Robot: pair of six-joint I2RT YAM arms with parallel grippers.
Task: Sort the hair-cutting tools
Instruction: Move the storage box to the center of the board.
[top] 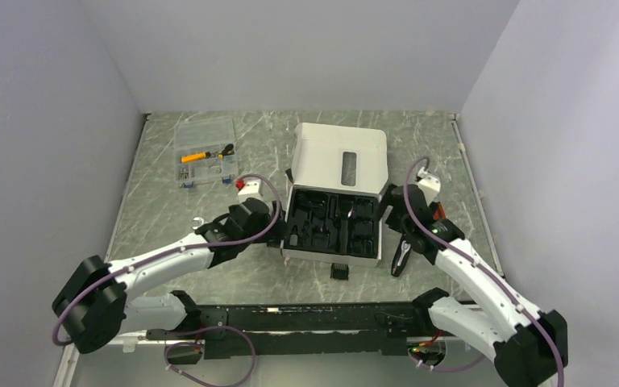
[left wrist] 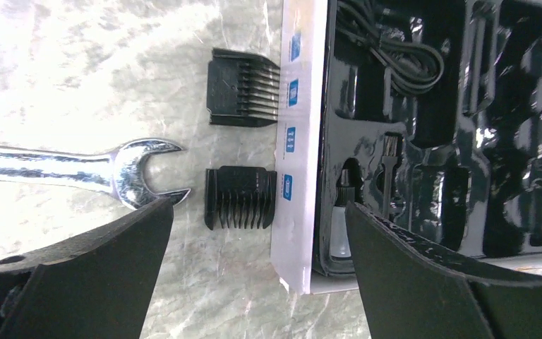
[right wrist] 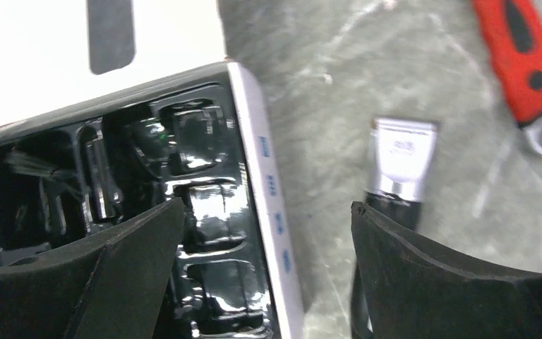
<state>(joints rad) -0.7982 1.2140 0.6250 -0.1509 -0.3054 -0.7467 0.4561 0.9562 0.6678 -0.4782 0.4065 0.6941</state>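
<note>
The white box [top: 373, 260] holds a black moulded tray [top: 332, 226], and its lid [top: 342, 157] stands open behind. The black-and-silver hair clipper [top: 400, 258] lies on the table right of the box, its silver head [right wrist: 402, 159] showing in the right wrist view. Two black comb attachments [left wrist: 243, 87] [left wrist: 240, 198] lie against the box's left wall [left wrist: 300, 141]. A third comb [top: 339, 272] lies in front of the box. My left gripper [left wrist: 259, 212] hovers open over the nearer comb and the box corner. My right gripper [right wrist: 268, 208] is open, straddling the box's right wall [right wrist: 272, 205], with the clipper under its right finger [right wrist: 452, 282].
A silver open-end wrench [left wrist: 77, 169] lies left of the combs, its jaw pointing at them. A red-handled wrench [right wrist: 522, 56] lies beyond the clipper. A coiled cord [left wrist: 395, 56] sits in the tray. A clear organiser case [top: 204, 153] stands at the back left.
</note>
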